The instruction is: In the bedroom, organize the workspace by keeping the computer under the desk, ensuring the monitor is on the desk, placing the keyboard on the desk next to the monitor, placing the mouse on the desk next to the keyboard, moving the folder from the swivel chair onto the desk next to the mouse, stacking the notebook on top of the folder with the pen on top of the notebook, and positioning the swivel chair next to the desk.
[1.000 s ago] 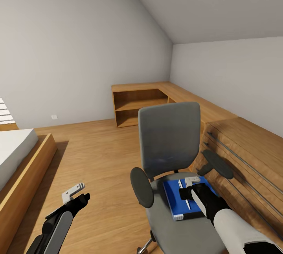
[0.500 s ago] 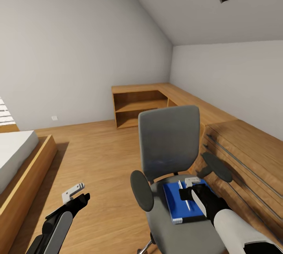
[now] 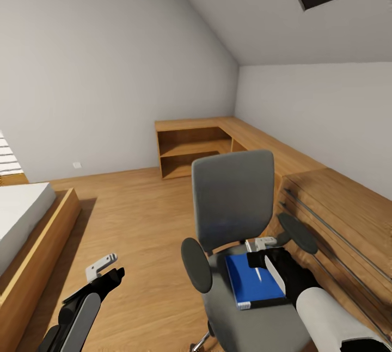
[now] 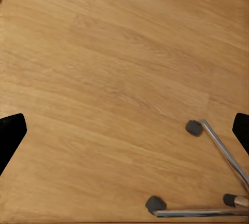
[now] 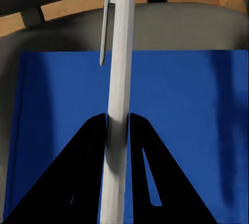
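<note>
Your right gripper (image 5: pixel 118 125) has its jaws clamped on the slim white pen (image 5: pixel 118 79), directly above the flat blue folder (image 3: pixel 255 281), while your left jaws stand apart.

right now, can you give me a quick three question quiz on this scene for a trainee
1. True or false: the flat bright blue folder lies on the seat of the grey padded swivel chair.
2. What are the fingers of the right gripper pinching? A) a slim white pen B) a keyboard C) nothing
3. Fill in: the left gripper, fingers apart, hangs over the wooden ____.

Key: 1 true; 2 A; 3 floor.
</note>
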`<state>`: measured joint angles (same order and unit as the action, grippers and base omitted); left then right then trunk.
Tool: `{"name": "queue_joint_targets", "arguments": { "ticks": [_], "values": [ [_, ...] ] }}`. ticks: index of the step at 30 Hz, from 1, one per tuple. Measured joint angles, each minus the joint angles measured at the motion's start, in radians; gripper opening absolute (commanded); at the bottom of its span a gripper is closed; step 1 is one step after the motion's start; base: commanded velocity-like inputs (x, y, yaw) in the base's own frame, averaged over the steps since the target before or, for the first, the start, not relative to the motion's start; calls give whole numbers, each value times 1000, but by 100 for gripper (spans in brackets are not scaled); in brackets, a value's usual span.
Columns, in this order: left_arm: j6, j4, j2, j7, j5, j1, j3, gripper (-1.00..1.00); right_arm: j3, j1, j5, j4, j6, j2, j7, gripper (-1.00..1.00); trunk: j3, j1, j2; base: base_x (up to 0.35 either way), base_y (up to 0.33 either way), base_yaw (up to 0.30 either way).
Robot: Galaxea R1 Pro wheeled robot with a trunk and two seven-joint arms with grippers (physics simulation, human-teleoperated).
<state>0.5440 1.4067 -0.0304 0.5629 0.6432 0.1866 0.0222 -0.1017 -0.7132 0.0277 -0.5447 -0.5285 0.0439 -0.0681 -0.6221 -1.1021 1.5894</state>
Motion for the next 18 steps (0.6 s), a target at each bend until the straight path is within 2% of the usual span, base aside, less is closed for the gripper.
{"name": "queue_joint_targets", "arguments": {
  "ticks": [8, 12, 15, 18],
  "values": [
    [0, 0, 0, 0, 0, 0, 0, 100, 0, 66, 1, -174, -73, 11, 1, -100, 25, 31, -56, -289, 0, 0],
    [0, 0, 0, 1, 0, 0, 0, 100, 4, 115, 3, -290, -123, 15, 3, -100, 38, 46, -84, -129, 0, 0],
    [0, -1, 0, 1, -1, 0, 0, 100, 27, 165, 3, -409, -176, 16, 6, -100, 47, 58, -105, -37, 0, 0],
    [0, -1, 0, 1, -1, 0, 0, 100, 55, 193, 3, -477, -205, 16, 6, -100, 56, 69, -126, -17, 0, 0]
  ]
}}
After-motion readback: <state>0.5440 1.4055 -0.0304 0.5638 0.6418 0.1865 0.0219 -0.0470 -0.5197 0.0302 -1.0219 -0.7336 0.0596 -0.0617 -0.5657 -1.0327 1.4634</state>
